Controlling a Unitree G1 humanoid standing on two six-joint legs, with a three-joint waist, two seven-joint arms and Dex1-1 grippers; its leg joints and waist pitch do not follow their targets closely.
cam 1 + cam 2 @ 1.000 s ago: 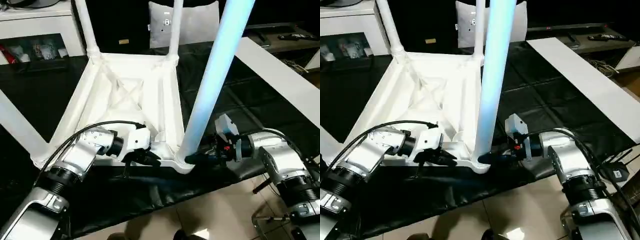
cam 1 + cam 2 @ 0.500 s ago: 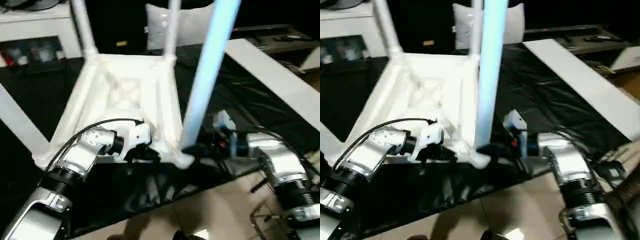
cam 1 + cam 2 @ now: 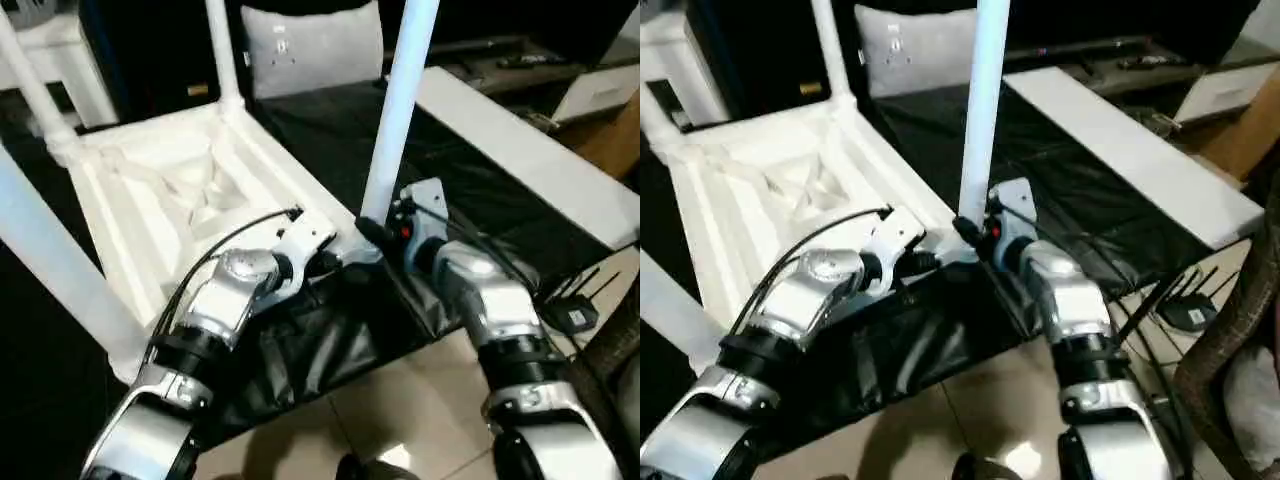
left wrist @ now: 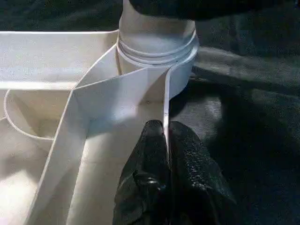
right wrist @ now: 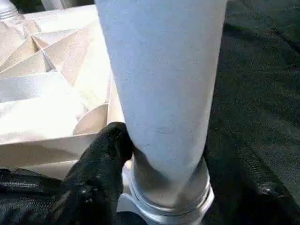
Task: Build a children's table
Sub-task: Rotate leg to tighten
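The children's table (image 3: 150, 190) lies upside down on the black-covered work table, ribbed underside up. Its white legs stand up from the corner sockets. One leg (image 3: 400, 100) rises from the near right corner, another (image 3: 50, 260) from the near left, and a third (image 3: 222, 50) from the back. My left gripper (image 4: 166, 136) is shut on the thin rim wall just beside the near right socket (image 4: 157, 47). My right gripper (image 3: 372, 232) sits at that leg's base. Its fingers (image 5: 101, 178) close on either side of the leg (image 5: 164, 84), above the threaded collar.
The black cover (image 3: 330, 340) hangs bunched over the work table's front edge, with tiled floor (image 3: 400, 420) below. A long white board (image 3: 520, 150) lies to the right. A grey cushion (image 3: 310, 45) stands at the back. A small black device with cables (image 3: 570, 315) rests on the floor.
The children's table has turned on the work table, while the camera's view has shifted only a little. Both grippers stay at the same corner of the table, and the black cover at the front edge has bunched up.
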